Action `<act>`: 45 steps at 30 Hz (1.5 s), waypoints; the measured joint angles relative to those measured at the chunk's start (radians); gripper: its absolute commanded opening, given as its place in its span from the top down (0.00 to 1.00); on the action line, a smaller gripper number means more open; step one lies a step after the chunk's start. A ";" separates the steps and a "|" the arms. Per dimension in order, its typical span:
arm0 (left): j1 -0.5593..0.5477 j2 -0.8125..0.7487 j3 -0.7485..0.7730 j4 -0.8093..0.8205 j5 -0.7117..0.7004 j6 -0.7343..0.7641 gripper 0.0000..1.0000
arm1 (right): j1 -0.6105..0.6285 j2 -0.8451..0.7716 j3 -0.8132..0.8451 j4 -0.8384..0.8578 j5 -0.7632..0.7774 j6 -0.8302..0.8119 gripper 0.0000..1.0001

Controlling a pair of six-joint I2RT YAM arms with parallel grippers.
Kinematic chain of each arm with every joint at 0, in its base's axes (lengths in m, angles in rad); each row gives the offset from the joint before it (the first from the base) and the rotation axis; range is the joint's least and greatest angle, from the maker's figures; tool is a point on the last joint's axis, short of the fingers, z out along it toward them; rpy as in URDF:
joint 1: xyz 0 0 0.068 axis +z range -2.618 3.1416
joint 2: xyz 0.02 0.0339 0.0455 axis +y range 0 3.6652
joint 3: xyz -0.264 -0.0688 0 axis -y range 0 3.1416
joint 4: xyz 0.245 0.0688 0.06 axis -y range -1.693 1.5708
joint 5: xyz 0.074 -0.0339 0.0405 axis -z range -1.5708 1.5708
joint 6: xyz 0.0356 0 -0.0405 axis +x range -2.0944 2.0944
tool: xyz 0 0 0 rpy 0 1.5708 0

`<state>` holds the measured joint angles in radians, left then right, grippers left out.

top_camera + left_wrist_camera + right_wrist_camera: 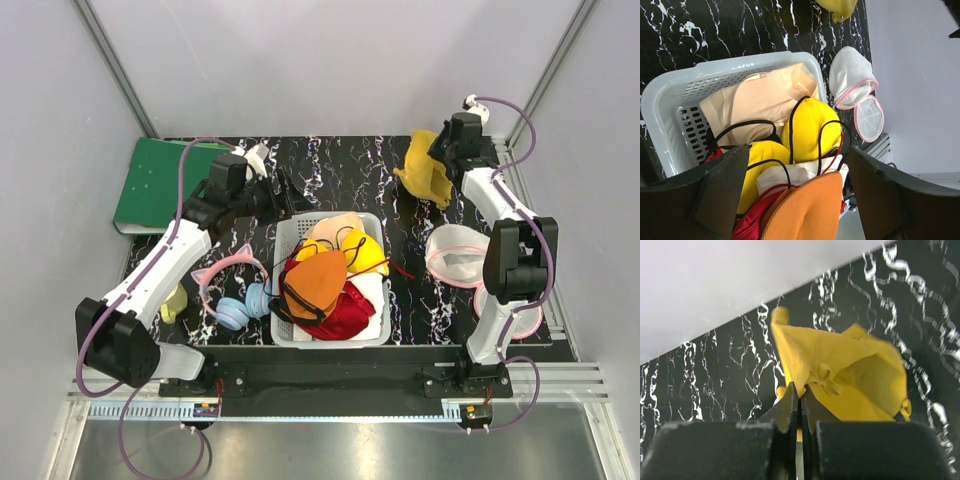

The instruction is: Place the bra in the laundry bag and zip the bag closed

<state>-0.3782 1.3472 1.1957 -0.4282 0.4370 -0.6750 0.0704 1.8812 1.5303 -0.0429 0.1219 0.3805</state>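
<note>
My right gripper [447, 152] is shut on the plain yellow bra [424, 170] and holds it hanging above the back right of the table; in the right wrist view its jaws [800, 392] pinch the yellow fabric [850, 375]. The laundry bag [457, 255], white mesh with a pink zipper rim, lies open on the table below it, its round lid [510, 308] folded out toward the front. It also shows in the left wrist view [852, 77]. My left gripper [285, 195] is open and empty over the back left of the basket [285, 235].
The grey-white basket [670, 90] holds an orange bra [315, 285], a yellow bra with black straps [810, 130], a beige garment and red cloth. Pink cat-ear headphones [235, 290] lie left of it. A green folder [160, 180] lies at the back left.
</note>
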 measured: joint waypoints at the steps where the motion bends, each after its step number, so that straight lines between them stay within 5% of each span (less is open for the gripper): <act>1: 0.000 0.000 0.000 0.000 0.000 0.000 0.18 | 0.000 0.000 -0.021 0.010 -0.001 0.024 1.00; 13: 0.000 0.003 0.000 0.000 0.001 -0.003 0.18 | -0.008 -0.019 -0.178 -0.011 -0.039 0.236 0.96; 15: 0.000 0.003 0.000 0.000 0.002 -0.003 0.18 | -0.021 -0.011 -0.184 -0.036 -0.072 0.266 0.80; 16: 0.000 0.003 0.000 0.000 0.002 -0.003 0.18 | -0.038 -0.001 -0.180 -0.053 -0.098 0.283 0.58; 26: 0.000 0.016 0.000 -0.005 0.013 -0.003 0.18 | -0.207 0.083 -0.010 -0.413 -0.249 0.201 0.04; 35: 0.000 0.032 0.000 -0.013 0.031 -0.003 0.18 | -0.195 0.080 -0.006 -0.506 -0.405 0.172 0.00; 45: 0.000 0.042 0.005 -0.015 0.038 -0.006 0.18 | -0.195 0.100 -0.193 -0.334 -0.514 0.409 0.00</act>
<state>-0.3782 1.3895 1.2007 -0.4431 0.4751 -0.6807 -0.1246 1.9812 1.3369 -0.3771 -0.3923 0.7898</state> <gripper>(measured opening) 0.826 0.994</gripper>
